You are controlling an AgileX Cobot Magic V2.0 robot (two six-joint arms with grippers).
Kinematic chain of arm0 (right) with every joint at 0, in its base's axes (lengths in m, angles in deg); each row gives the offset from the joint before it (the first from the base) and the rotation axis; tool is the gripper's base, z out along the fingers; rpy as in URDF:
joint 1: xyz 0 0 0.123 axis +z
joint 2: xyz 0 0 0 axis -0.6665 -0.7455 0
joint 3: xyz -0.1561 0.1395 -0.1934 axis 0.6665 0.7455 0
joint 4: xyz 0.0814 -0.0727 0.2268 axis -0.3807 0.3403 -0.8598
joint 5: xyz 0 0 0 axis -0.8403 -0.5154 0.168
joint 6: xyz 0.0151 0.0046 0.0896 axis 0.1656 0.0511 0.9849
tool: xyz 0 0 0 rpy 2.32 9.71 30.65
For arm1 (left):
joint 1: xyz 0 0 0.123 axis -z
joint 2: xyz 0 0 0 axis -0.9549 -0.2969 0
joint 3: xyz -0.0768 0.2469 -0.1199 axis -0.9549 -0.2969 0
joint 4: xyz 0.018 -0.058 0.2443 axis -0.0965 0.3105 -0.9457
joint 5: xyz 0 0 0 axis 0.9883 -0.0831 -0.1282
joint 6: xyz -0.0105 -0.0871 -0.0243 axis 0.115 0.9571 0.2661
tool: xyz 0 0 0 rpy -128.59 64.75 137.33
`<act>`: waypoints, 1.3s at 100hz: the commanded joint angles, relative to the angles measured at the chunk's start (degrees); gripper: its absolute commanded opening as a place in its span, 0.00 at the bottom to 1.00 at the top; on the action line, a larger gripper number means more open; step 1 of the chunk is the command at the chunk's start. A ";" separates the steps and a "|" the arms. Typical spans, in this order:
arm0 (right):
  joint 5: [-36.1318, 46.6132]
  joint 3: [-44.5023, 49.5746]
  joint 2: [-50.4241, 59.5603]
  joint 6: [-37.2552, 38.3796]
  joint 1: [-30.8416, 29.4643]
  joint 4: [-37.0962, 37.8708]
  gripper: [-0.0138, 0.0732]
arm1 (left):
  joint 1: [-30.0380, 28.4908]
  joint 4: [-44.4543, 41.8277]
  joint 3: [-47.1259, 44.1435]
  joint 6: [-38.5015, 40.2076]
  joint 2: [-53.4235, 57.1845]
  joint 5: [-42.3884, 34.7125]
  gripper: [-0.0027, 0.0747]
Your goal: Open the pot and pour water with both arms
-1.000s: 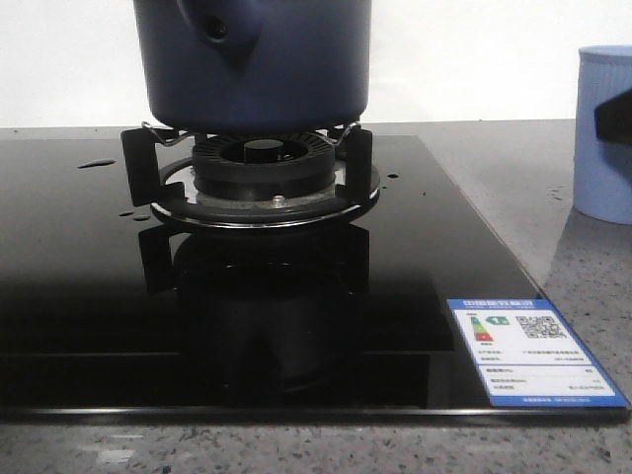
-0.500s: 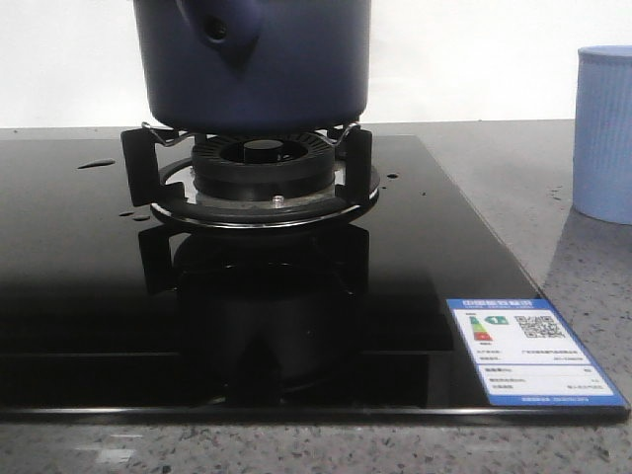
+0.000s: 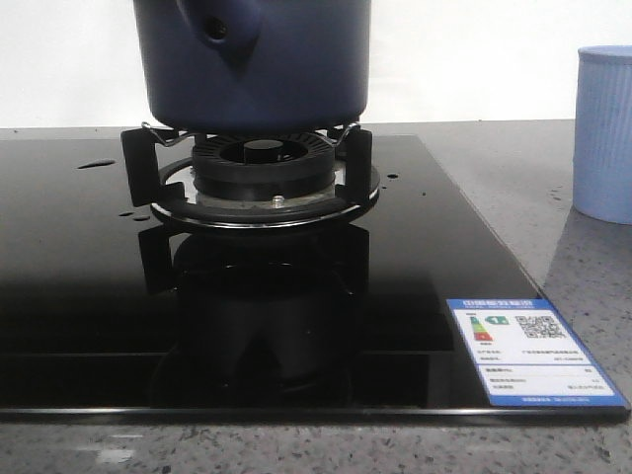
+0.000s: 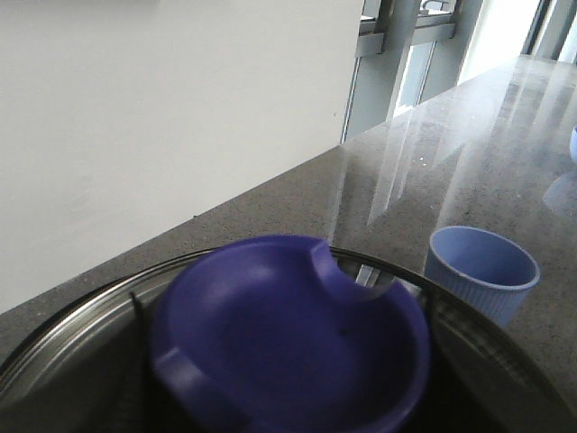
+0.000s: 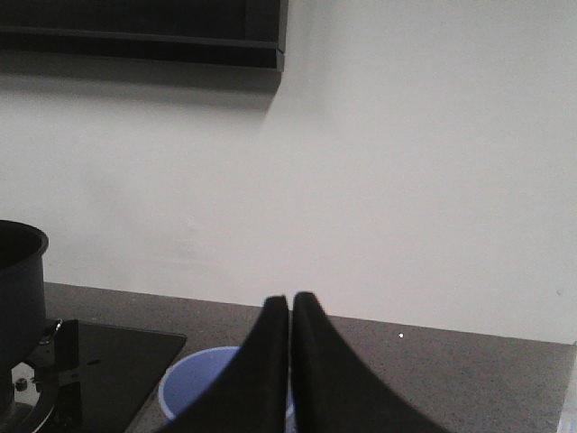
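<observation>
The dark navy pot (image 3: 286,69) stands on the burner grate, its side stub (image 3: 219,28) with the round hole facing front; its top is cut off in the front view. In the right wrist view the pot (image 5: 18,280) shows an open rim with no lid. In the left wrist view a glass lid (image 4: 72,334) with a steel rim and a blurred navy bowl-shaped knob (image 4: 288,334) fills the lower frame, held up over the counter. The left fingers show as dark blurs on both sides of the knob. My right gripper (image 5: 290,302) is shut and empty, above the pale blue cup (image 5: 194,383).
The pale blue ribbed cup (image 3: 604,133) stands on the stone counter to the right of the black glass hob (image 3: 79,276); it also shows in the left wrist view (image 4: 482,271). The burner ring (image 3: 262,163) sits under the pot. A blue-edged energy label (image 3: 528,351) is on the hob's front right corner.
</observation>
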 commanded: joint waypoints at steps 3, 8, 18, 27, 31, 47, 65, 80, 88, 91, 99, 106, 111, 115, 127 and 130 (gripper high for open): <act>2.66 -2.07 -0.39 -0.21 -0.32 -0.31 0.07 | 0.38 5.20 2.53 -1.77 1.04 2.73 0.42; 2.66 -2.07 -0.39 -0.21 -0.32 -0.31 0.07 | 0.38 5.20 2.53 -1.77 0.67 2.62 0.42; 2.66 -2.07 -0.39 -0.21 -0.32 -0.31 0.07 | 0.38 5.20 2.73 -1.89 -0.24 2.62 0.42; 2.66 -2.07 -0.39 -0.21 -0.32 -0.31 0.07 | 0.78 5.09 3.70 -1.89 -1.05 2.62 0.42; 2.66 -2.07 -0.39 -0.21 -0.32 -0.31 0.07 | 1.00 4.94 4.42 -2.24 -1.34 2.33 0.42; 2.56 -2.07 -0.39 -0.21 -0.32 -0.31 0.07 | 3.00 4.81 6.57 -5.83 -1.42 -2.72 0.42; 2.44 -2.07 -0.39 -0.21 -0.32 -0.31 0.07 | 3.42 4.56 6.82 -5.83 -1.42 -4.01 0.42; 2.17 -2.07 -0.39 -0.21 -0.32 -0.31 0.07 | 3.42 -0.39 6.82 0.34 -1.42 -3.02 0.42; 2.17 -2.07 -0.39 -0.21 -0.32 -0.31 0.07 | 3.42 -7.00 6.82 4.41 -1.42 -3.02 0.42; 2.17 -2.07 -0.39 -0.21 -0.32 -0.31 0.07 | 3.42 -8.49 6.82 5.26 -1.42 -3.02 0.42; 2.17 -2.07 -0.39 -0.21 -0.32 -0.31 0.07 | 3.42 -8.59 6.82 5.88 -1.42 -3.02 0.42; 2.17 -2.07 -0.39 -0.21 -0.32 -0.31 0.07 | 3.42 -6.11 6.82 5.88 -1.42 -3.67 0.42; 2.17 -2.07 -0.39 -0.21 -0.32 -0.42 0.07 | 3.42 -4.48 6.82 5.63 -1.42 -3.78 0.42; 2.17 -2.07 -0.39 -0.21 -0.32 -0.91 0.07 | 3.42 -3.05 6.82 4.75 -1.42 -4.00 0.42; 2.17 -2.07 -0.39 -0.21 -0.32 -1.27 0.07 | 3.42 -0.05 6.82 1.96 -1.55 -4.55 0.42; 2.17 -2.07 -0.39 -0.21 -0.32 -1.27 0.07 | 3.42 0.64 6.82 1.37 -1.69 -4.55 0.42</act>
